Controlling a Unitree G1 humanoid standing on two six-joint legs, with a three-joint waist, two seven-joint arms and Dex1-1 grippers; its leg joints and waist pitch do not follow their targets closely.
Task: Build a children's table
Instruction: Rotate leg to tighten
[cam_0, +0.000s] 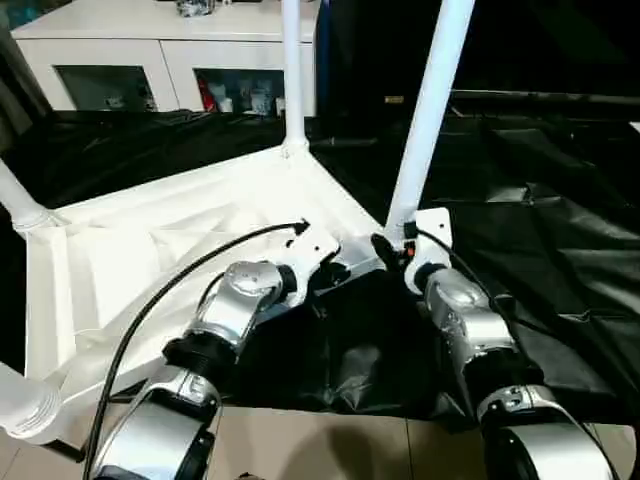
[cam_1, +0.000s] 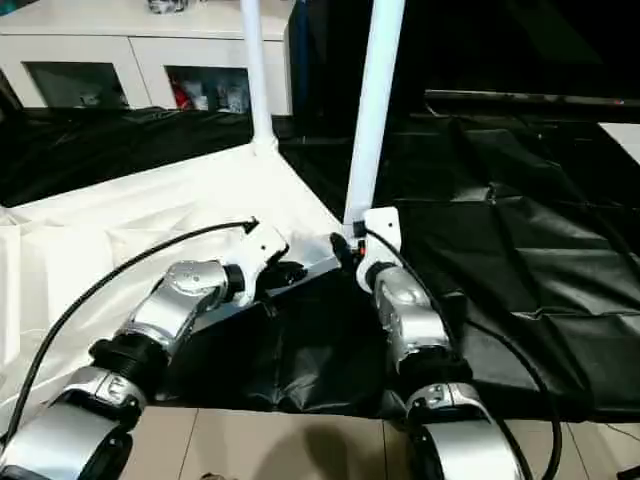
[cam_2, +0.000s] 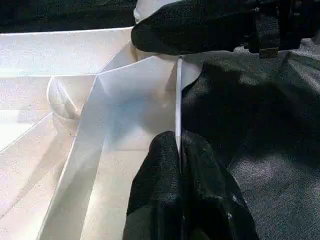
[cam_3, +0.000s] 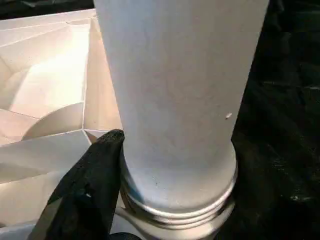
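Black sheeting is spread over the work surface, and on its left part the white tabletop is laid upside down, its ribbed underside turned upward. Behind the sheeting, a white cabinet with glass doors is seen along the far edge of the scene. Four white legs are seen at the corners of the tabletop: one leg is stood upright in the near right corner socket, a second leg is stood upright in the far right corner, a third leg is seen at the far left corner, cut by the picture's edge, and the base of a fourth is seen at the near left corner. The near-right leg is shown in the right wrist view with its threaded base seated in the socket and a ring of thread left exposed. The right gripper is held at the base of this leg, with one black finger pressed against its side; whether the grip is closed around the leg cannot be told. The left gripper is clenched on the thin upright rim of the tabletop's near edge, just beside the same corner, the rim being pinched between its two fingers. A black cable is run along the left silver forearm.
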